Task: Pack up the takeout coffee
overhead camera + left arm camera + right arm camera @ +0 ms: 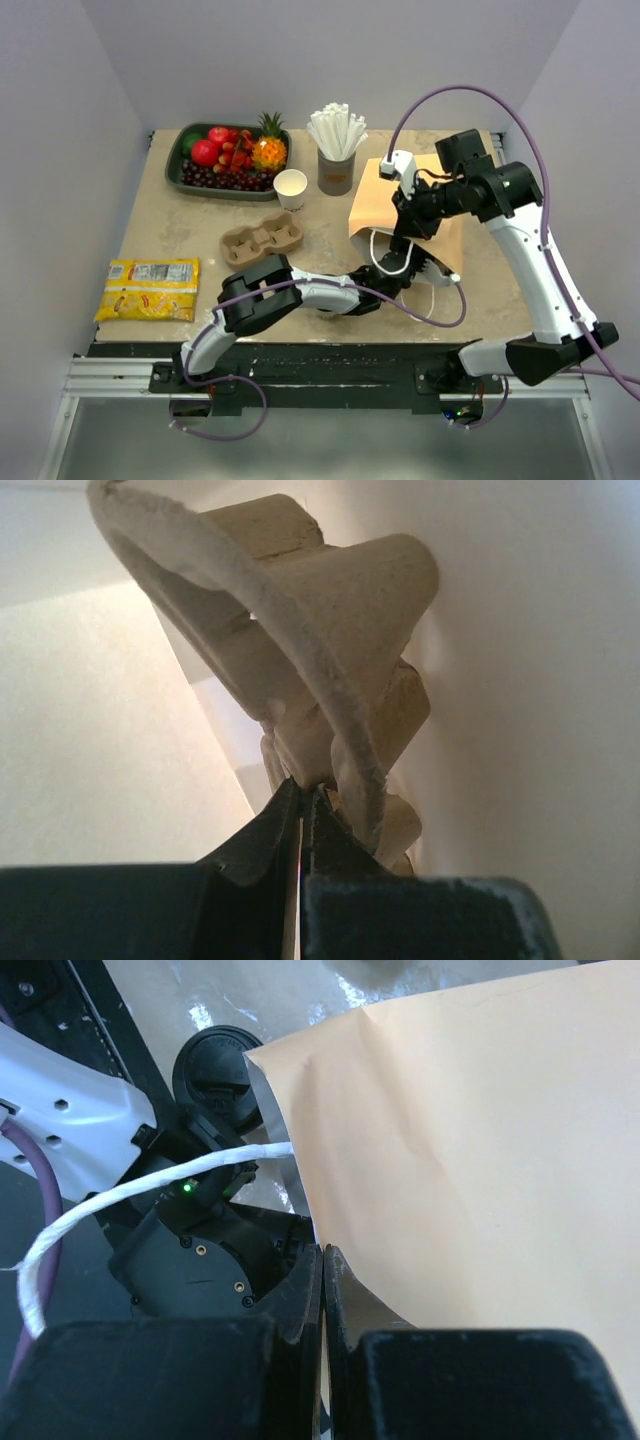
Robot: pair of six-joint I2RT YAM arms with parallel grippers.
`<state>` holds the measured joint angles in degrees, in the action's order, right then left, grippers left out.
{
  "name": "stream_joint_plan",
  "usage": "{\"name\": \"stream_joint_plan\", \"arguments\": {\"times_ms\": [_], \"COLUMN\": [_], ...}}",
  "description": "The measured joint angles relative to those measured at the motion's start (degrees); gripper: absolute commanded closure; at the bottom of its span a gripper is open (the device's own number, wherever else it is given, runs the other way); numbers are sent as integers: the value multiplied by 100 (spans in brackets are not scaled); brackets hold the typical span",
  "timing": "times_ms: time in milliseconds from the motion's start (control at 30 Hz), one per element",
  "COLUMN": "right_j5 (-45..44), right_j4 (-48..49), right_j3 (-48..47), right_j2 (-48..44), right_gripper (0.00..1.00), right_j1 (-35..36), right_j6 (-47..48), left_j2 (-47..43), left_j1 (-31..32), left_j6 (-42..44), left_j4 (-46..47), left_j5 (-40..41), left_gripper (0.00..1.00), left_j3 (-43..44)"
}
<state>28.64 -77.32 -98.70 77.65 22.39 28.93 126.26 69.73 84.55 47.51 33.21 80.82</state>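
Observation:
The takeout coffee shows only in the right wrist view, as a round black lid on the table just outside the paper bag. My left arm hides it in the top view. The tan bag lies on its side at the right. My right gripper is shut on the bag's mouth edge and holds it up. My left gripper reaches into the bag's mouth. Inside, against the bag's white wall, the left gripper is shut on the edge of a pulp carrier.
Another pulp two-cup carrier lies mid-table. Behind it stand an open white cup and a grey cup of straws. A green fruit tray sits at the back left, a yellow packet at the front left. The bag's white handle loops over my left wrist.

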Motion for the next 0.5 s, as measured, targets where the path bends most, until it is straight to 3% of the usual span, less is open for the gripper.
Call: {"name": "stream_joint_plan", "arguments": {"times_ms": [267, 500], "right_j5": [92, 651], "right_j4": [44, 151], "right_j3": [-356, -739], "right_j2": [26, 531], "right_gripper": [100, 100], "right_j1": [-26, -758], "right_j6": [-136, -514], "left_j2": [-17, -92], "left_j1": [4, 4], "left_j6": [-140, 313], "left_j4": [7, 409], "left_j5": [175, 444], "left_gripper": [100, 100], "left_j3": [201, 199]}}
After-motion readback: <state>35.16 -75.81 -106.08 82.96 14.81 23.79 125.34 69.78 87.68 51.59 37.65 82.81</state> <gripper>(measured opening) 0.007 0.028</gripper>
